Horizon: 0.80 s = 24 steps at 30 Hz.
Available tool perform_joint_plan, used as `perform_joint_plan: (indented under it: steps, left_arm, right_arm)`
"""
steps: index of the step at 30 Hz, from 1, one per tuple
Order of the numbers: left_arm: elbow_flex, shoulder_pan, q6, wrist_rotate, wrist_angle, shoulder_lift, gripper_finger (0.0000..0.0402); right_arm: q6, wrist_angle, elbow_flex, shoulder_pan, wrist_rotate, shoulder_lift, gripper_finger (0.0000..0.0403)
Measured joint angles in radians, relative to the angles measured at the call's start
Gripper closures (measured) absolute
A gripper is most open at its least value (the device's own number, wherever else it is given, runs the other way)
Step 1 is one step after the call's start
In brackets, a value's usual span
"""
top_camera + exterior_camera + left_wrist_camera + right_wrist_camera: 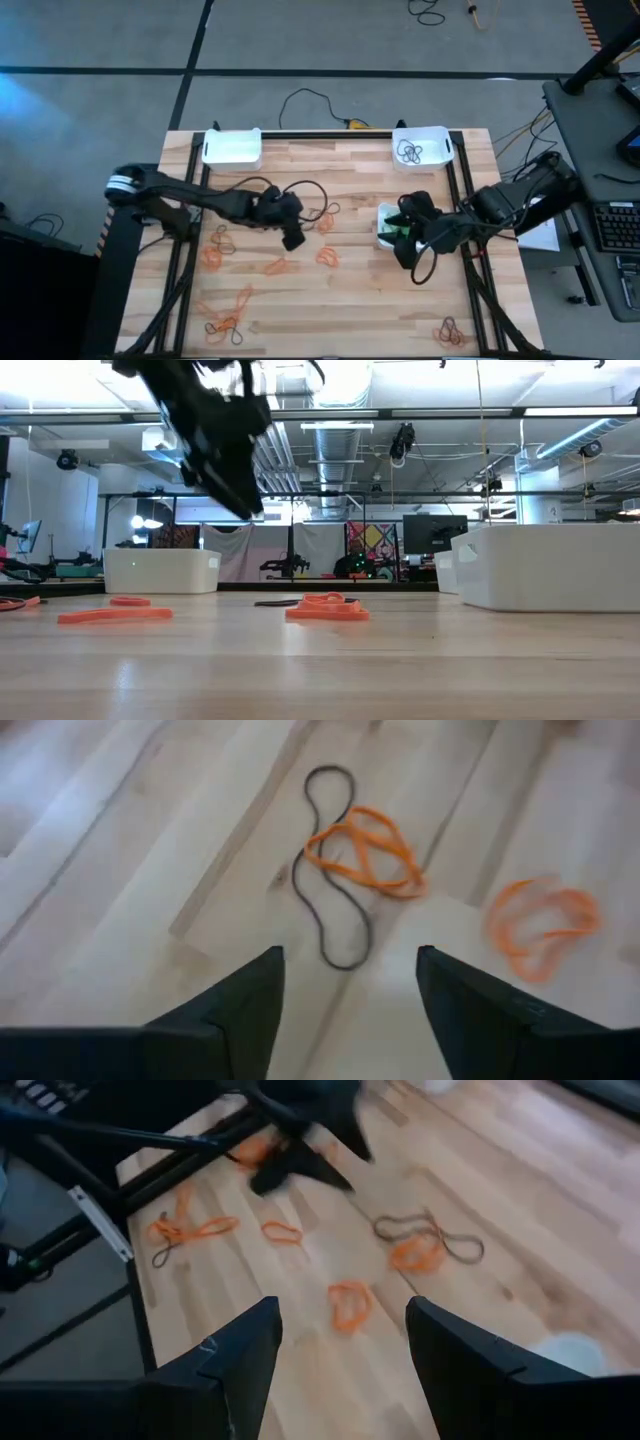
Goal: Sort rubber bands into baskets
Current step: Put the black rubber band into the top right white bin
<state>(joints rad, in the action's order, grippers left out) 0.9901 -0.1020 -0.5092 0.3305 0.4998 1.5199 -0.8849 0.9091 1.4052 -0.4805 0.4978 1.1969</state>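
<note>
Orange rubber bands lie scattered on the wooden table (350, 290), among them one (327, 255) near the middle and one (215, 248) to the left. My left gripper (293, 240) hovers open above the table's middle. Its wrist view shows a dark band (330, 870) and an orange band (365, 850) overlapping on the wood ahead of the fingers (350, 970). My right gripper (402, 255) is open and empty above the right-middle basket (388, 228), which holds green bands. A basket (421, 146) at the far right holds dark bands. A basket (232, 147) stands at the far left.
A black cable (310, 100) runs off the far edge. Tangles of orange and dark bands lie near the front left (228, 318) and front right (450, 332). Black frame rails (180, 260) run along both table sides. In the low view the left gripper (225, 460) hangs above the orange bands (325, 608).
</note>
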Motion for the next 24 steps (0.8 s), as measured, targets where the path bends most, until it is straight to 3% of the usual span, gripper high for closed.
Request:
perform_joint_plan:
  steps: [6, 11, 20, 24]
  left_arm:
    - [-0.016, 0.014, 0.028, -0.008, -0.124, 0.116, 0.0151]
    - [-0.035, 0.000, 0.000, -0.043, -0.162, 0.122, 0.0152]
    - [-0.186, -0.115, -0.164, -0.053, -0.157, -0.138, 0.0166]
    - [-0.271, -0.202, -0.302, -0.051, -0.172, -0.259, 0.0168]
  right_arm:
    - [0.163, 0.038, 0.046, 0.034, -0.016, 0.043, 0.0193]
    - [0.369, 0.037, 0.028, 0.179, -0.138, 0.096, 0.0193]
    - [0.854, -0.075, -0.031, 0.482, -0.491, 0.309, 0.0190]
    - [1.016, -0.140, -0.049, 0.582, -0.604, 0.459, 0.0167]
